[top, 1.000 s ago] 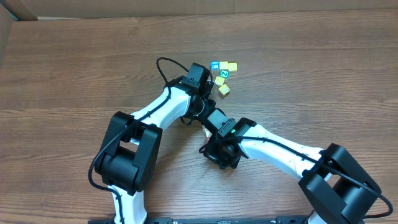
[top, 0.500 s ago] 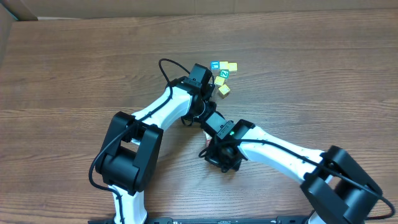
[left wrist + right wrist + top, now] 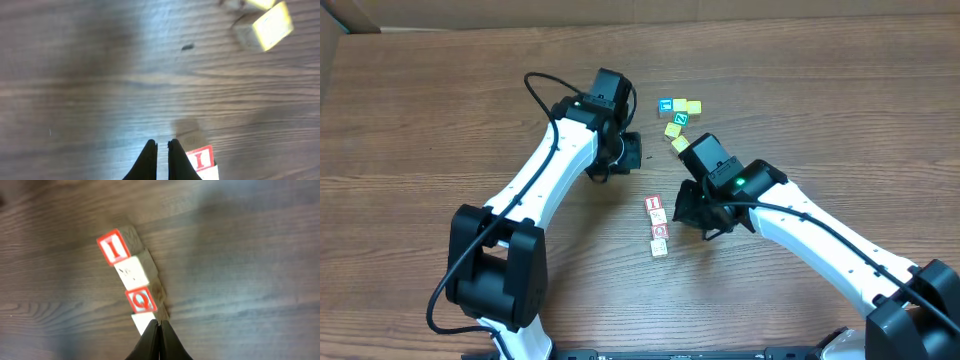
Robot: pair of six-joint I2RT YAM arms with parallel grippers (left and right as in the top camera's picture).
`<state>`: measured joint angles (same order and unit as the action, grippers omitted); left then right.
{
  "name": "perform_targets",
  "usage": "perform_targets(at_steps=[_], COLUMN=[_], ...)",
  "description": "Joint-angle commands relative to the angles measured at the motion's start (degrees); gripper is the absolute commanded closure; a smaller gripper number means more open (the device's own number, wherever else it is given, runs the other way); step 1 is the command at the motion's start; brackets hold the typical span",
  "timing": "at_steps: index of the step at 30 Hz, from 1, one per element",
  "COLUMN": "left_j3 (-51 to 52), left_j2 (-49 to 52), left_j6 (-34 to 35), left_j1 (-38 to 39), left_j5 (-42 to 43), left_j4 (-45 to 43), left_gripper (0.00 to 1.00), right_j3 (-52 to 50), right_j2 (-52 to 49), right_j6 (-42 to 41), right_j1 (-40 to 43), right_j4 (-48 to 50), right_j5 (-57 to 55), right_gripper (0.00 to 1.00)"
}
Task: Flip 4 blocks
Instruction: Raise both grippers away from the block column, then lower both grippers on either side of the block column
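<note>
Lying end to end in one row mid-table [image 3: 820, 120] are four blocks [image 3: 657, 217]; two show red-framed letters and two show pale faces, alternating. The right gripper [image 3: 160, 326] hangs at the row's 3 o'clock, jaws pressed together and empty, its arm reaching in from 4 o'clock. The left gripper [image 3: 160, 149] is likewise closed on nothing at 11 o'clock, its arm bent. About six coloured cubes [image 3: 672, 130] cluster at 12 o'clock.

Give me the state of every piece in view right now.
Left fingers: shut, empty.
Right fingers: shut, empty, by the row's end.
I block: red letter up.
Second block: pale face up.
Q block: red letter up.
End block: white face up.
Yellow, blue, green cubes: clustered apart from the row.
</note>
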<state>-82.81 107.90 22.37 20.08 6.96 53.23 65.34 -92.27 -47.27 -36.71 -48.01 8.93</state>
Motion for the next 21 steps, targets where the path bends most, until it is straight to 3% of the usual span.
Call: perform_targets(at_steps=[1,7,21], left_j3=[4.3,7.7,7.9], left_j2=[1.4,4.0,5.3], left_j6=[5.3,9.5,11.1], left_j1=[1.2,2.2,4.9], left_j5=[-1.8,-0.9,0.7], left_j4=[-0.7,-3.1,-1.5], left_gripper=[0.96,0.96,0.96], right_j3=[0.7,0.6,-0.9], right_j2=[-0.3,-4.4,-10.7], right_j6=[7.8,9.8,11.0], right_j1=[0.9,0.7,0.7], right_j4=[2.8,4.3,7.5], right_j5=[-1.4,-2.2,-1.2], right_gripper=[0.96,0.96,0.96])
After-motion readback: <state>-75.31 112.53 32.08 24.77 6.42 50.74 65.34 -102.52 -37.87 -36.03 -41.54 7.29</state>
